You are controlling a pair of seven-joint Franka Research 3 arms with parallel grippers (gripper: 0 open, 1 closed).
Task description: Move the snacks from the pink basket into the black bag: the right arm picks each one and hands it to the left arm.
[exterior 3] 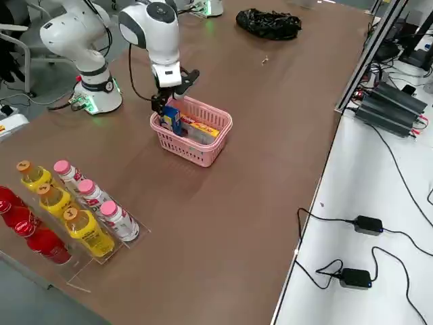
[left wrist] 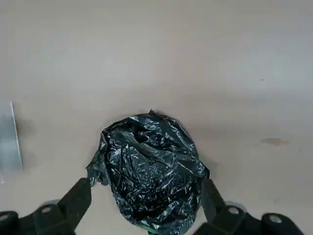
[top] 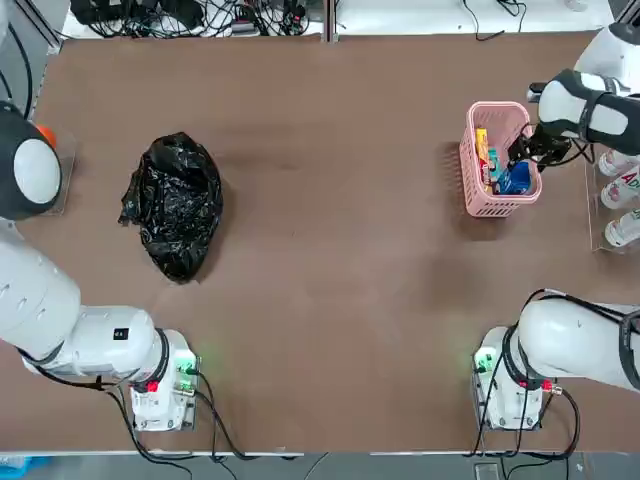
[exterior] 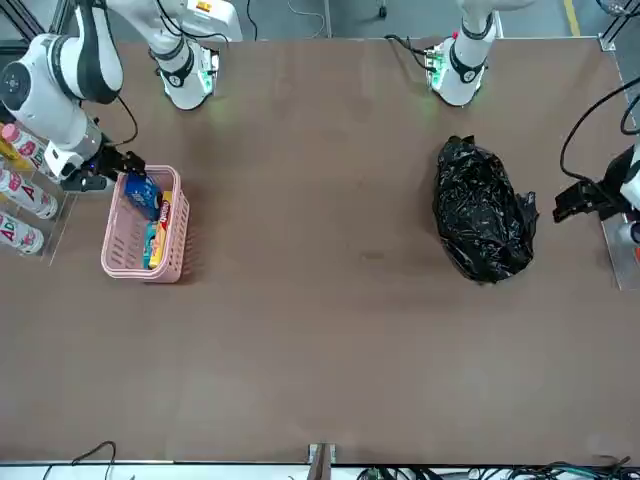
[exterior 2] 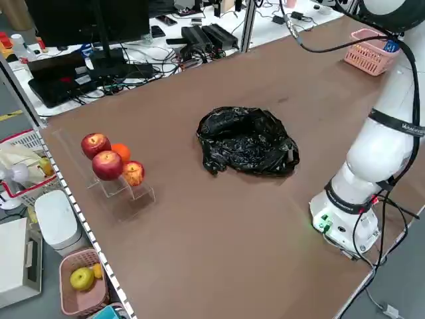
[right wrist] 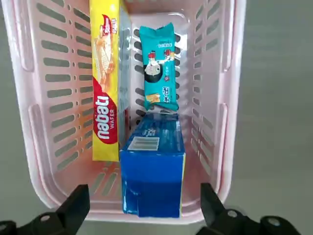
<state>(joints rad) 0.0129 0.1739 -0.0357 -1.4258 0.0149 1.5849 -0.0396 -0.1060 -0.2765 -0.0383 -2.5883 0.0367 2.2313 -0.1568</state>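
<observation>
Right gripper (right wrist: pixel 139 208) hangs just over the near end of the small rectangular pink plastic basket with slotted lattice sides (right wrist: pixel 41 112), fingers spread wide and empty, one fingertip (right wrist: pixel 76 203) to each side of the blue box-shaped snack packet with a white label (right wrist: pixel 152 171), which stands between them without being touched. Beside the blue box, a flat yellow packet with a red band (right wrist: pixel 105 83) stands on edge against one long wall; it reads "nabati WAFER". Beyond the box lies a small teal packet (right wrist: pixel 159 68) with a cartoon figure; its print is too small to read. Three snacks in all, every one inside the basket. In the top view the basket sits at the table's right side, just beside a clear rack of white bottles with red lettering (top: pixel 620 190). Left gripper (left wrist: pixel 144 208) hovers above the glossy, wrinkled black plastic bag (left wrist: pixel 149 171), fingers likewise wide and empty, the bag showing between them. The bag lies on the brown table (top: pixel 330 250) at its left side, well apart from the basket.
</observation>
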